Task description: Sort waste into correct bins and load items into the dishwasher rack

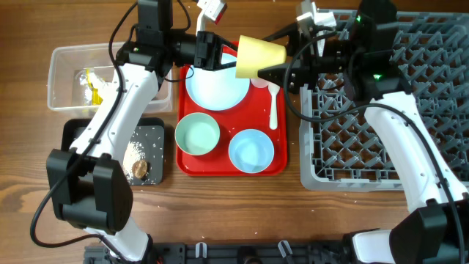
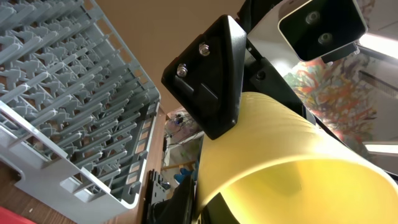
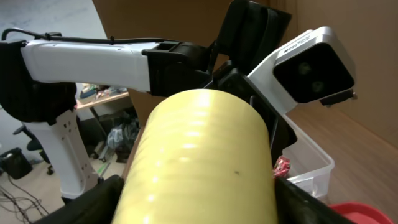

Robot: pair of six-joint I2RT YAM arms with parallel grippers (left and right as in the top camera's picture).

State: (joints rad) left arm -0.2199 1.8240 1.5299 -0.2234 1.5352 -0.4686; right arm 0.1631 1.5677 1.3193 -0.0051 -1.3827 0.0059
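Going from the left: the clear tub (image 1: 61, 61) with its wrappers and tissue and the black tub (image 1: 73, 133) with the rice grains and brown lump look settled, so we don't expect trouble there unless the left arm swings low over them on its way out. The risky bit is in the middle. The yellow cup (image 1: 261, 57) hangs on its side in the air over the back right corner of the red tray (image 1: 281, 150), mouth pointing left, with the left gripper (image 1: 224, 61) pinched shut on its rim. From the other side the right gripper (image 1: 274, 68) has its jaws spread wide on either side of the cup's narrow end, and we honestly can't tell whether they're pressing on it yet. If the left lets go before the right really has it, we reckon the cup drops onto the light blue plate (image 1: 216, 89) or the white spoon (image 1: 273, 110) and rolls off the tray. It's tapered and smooth, so a loose squeeze could also let it squirt out. If both arms hold and pull, a thin cup like that could buckle. The two wrists are very close, so a bump is possible. Further right, the dishwasher rack (image 1: 344, 139) pegs could catch the cup and leave it tilted.
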